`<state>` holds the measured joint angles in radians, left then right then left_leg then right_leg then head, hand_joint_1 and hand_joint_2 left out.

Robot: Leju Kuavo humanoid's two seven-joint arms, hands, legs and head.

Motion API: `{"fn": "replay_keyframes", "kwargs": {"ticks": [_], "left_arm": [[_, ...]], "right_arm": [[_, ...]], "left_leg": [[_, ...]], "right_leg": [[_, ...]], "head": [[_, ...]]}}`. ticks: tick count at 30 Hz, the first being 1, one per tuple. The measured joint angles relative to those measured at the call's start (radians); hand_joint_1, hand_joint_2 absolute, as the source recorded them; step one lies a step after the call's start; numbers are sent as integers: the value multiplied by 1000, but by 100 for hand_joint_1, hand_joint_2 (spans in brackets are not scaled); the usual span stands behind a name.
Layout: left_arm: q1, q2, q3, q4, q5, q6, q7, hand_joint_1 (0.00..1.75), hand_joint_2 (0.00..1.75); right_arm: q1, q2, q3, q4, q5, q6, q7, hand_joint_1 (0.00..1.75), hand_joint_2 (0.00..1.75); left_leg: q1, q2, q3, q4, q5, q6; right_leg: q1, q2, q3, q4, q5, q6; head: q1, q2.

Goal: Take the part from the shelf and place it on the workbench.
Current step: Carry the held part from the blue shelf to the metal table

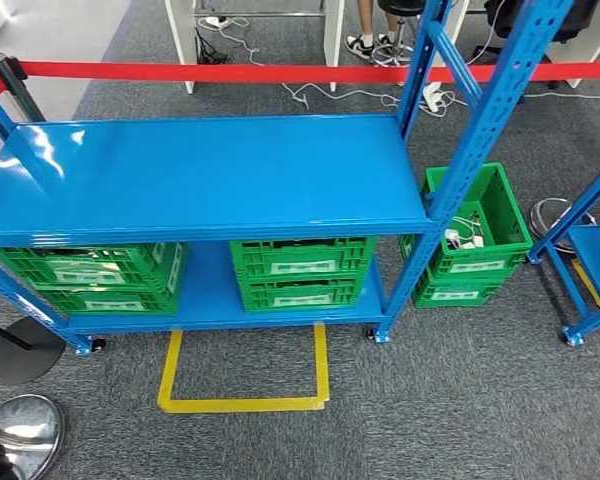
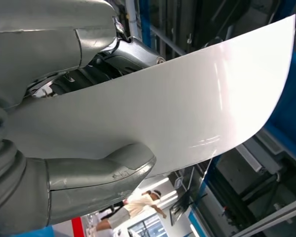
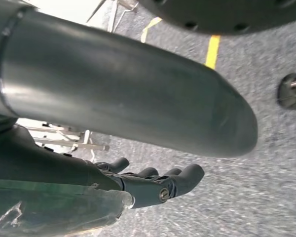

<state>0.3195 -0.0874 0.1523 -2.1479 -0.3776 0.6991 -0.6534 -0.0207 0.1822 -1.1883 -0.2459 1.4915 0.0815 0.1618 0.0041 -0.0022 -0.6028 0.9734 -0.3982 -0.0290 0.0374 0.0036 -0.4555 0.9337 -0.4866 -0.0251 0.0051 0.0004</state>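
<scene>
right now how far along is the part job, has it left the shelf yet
The pick looks done: the left hand grips a white curved sheet part between thumb and fingers. The blue shelf in the head view carries no loose part on its top deck, just green crates below. The right hand hangs over grey carpet, holding nothing. Left: carrying the part to a workbench and setting it down.

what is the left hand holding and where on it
The left hand holds a thin, curved white sheet part, pinched at one end between thumb and fingers; the other end sticks out free.
</scene>
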Motion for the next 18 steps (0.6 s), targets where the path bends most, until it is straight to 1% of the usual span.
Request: {"fn": "replay_keyframes", "kwargs": {"ticks": [1,2,3,4,5,6,7,8,9,10,11,12,13,14,15,16,17,18], "left_arm": [[3,-2,1,-2,0,0,0,175,175],[4,-3,2,-3,0,0,0,175,175],[6,-4,4,-4,2,0,0,175,175],[10,-6,6,-4,4,0,-1,175,175],[16,-8,9,-5,8,0,-3,175,175],[22,-10,14,-8,13,0,-6,175,175],[29,-13,18,-12,18,0,-11,175,175],[34,-15,22,-16,23,0,-17,175,175],[37,-18,25,-20,27,0,-23,175,175],[39,-20,26,-24,29,0,-28,175,175],[40,-23,27,-27,31,0,-32,175,175],[42,-25,27,-29,31,0,-35,175,175],[43,-27,28,-31,31,0,-37,175,175],[44,-29,28,-31,31,0,-38,175,175],[44,-30,28,-31,31,-1,-38,175,175],[42,-31,27,-31,32,-1,-38,175,175],[38,-31,25,-30,32,-1,-37,175,175],[32,-30,22,-29,32,-1,-36,175,175]], "right_arm": [[0,1,0,0,1,0,0,0,0],[0,2,0,0,2,0,0,0,0],[0,2,0,0,4,1,1,0,0],[0,2,1,0,7,1,1,0,0],[0,2,2,0,10,2,1,0,0],[0,2,4,0,13,3,1,0,0],[0,2,7,0,16,4,1,0,0],[0,2,9,0,18,4,1,0,0],[0,2,11,0,19,5,1,0,0],[-1,1,12,0,21,5,0,0,0],[-2,1,13,0,21,5,0,0,0],[-3,0,14,0,22,5,0,0,0],[-3,0,14,1,22,5,1,0,0],[-2,-1,14,1,21,5,3,0,0],[1,-2,14,1,19,5,5,0,0],[3,-3,14,1,16,4,8,0,0],[4,-4,14,2,11,4,11,0,0],[4,-3,13,2,5,4,14,0,0]], "left_leg": [[-1,-1,-11,27,-37,-4],[0,-1,-26,74,-90,-8],[1,-1,-40,137,-142,-11],[3,-1,-51,201,-177,-15],[4,-1,-54,248,-187,-18],[5,0,-46,271,-173,-22],[7,0,-24,260,-144,-25],[9,0,12,221,-115,-29],[12,0,59,161,-100,-34],[14,-1,106,92,-103,-34],[14,-2,138,38,-114,-30],[12,-3,154,4,-124,-22],[10,-4,152,-9,-127,-9],[10,-2,142,-7,-121,2],[10,0,132,-4,-113,12],[12,2,121,-4,-103,21],[12,4,111,-4,-93,28],[12,4,98,-4,-81,32]], "right_leg": [[-4,-3,-8,-5,14,-2],[-6,-6,-18,-4,25,-3],[-7,-7,-34,1,34,-5],[-7,-9,-51,7,43,-4],[-8,-10,-69,14,52,-2],[-9,-11,-89,22,60,0],[-10,-11,-108,31,69,2],[-12,-11,-127,41,76,6],[-12,-11,-144,51,82,11],[-10,-11,-158,62,88,16],[-9,-10,-171,70,96,21],[-8,-10,-181,76,105,25],[-10,-9,-189,79,115,28],[-12,-7,-196,82,116,33],[-14,-6,-205,92,101,39],[-18,-5,-214,118,66,47],[-21,-5,-225,163,15,54],[-25,-5,-238,226,-39,61]], "head": [[-1,0],[-2,0],[-4,0],[-4,0],[-4,0],[-5,0],[-5,0],[-5,0],[-6,0],[-6,0],[-6,0],[-6,0],[-6,0],[-7,0],[-7,0],[-5,0],[-4,0],[-1,0]]}}
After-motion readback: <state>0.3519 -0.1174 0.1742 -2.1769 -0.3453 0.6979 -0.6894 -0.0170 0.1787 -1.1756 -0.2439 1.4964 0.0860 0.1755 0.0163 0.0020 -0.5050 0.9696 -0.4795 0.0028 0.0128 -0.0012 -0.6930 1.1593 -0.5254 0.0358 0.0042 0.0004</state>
